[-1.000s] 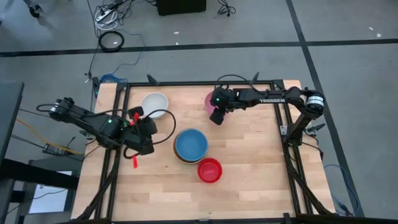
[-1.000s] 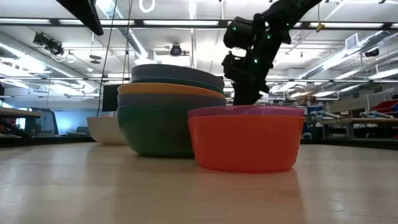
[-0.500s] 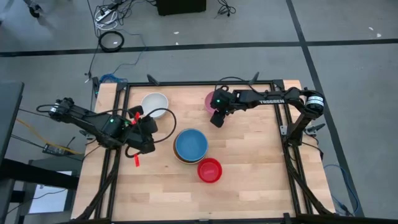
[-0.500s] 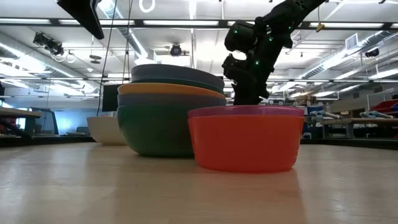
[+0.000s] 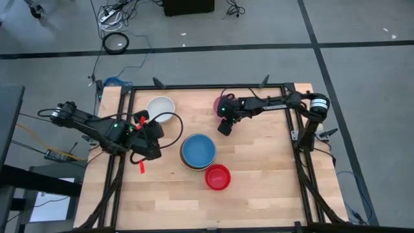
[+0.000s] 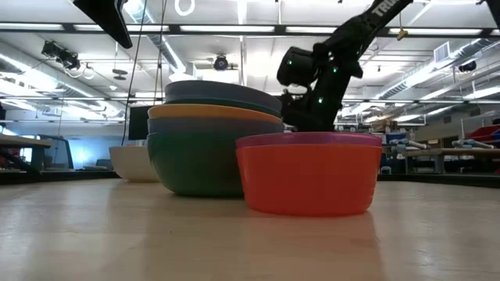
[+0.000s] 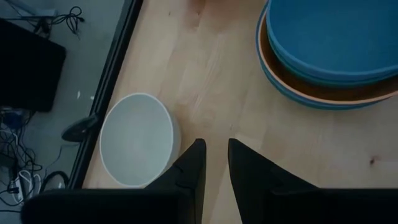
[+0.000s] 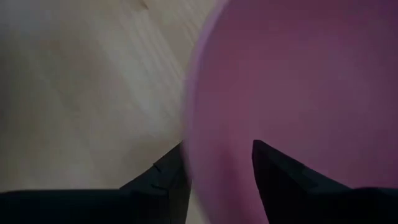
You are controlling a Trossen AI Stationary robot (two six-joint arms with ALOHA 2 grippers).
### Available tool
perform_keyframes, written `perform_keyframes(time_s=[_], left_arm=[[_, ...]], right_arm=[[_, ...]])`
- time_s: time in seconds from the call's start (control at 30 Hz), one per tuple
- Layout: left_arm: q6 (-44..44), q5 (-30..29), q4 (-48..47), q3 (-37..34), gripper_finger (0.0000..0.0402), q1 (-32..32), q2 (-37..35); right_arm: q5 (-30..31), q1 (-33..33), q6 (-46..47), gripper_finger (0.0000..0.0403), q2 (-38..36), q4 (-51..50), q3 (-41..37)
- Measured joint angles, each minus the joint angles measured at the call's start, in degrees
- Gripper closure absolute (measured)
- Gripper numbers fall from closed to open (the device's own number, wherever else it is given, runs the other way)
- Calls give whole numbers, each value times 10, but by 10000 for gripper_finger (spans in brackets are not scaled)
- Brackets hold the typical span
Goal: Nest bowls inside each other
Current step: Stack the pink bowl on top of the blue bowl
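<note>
A pink bowl [image 5: 220, 102] rests on its base at the table's far middle. My right gripper [image 8: 217, 147] is open and low over its near rim [image 8: 189, 106], one finger outside the wall and one over the inside; I cannot tell whether they touch. Several bowls sit nested in a stack [image 5: 198, 151] at the centre, teal lowest and blue on top. A red bowl [image 5: 218, 177] stands just in front of it. A white bowl [image 5: 160, 107] stands at the far left. My left gripper [image 7: 216, 144] hovers open between the white bowl and the stack.
A black frame [image 5: 207, 87] runs round the wooden table. In the low view the red bowl [image 6: 308, 179] hides most of the pink bowl [image 6: 308, 138], and the stack [image 6: 215, 144] stands left of it. Bare wood lies on the table's right half and along the near edge.
My right gripper has come down toward the pink bowl's near rim and tipped a little steeper, its fingers as far apart as before. The bowls have stayed where they were.
</note>
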Motion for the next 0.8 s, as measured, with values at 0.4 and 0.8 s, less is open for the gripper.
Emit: perform_keyframes(time_s=[0.4, 0.8], left_arm=[[1, 1, 0, 0, 325, 0, 0], [0, -9, 0, 0, 325, 0, 0]], right_arm=[[5, 4, -23, 385, 24, 18, 4], [-4, 76, 4, 399, -109, 6, 4]])
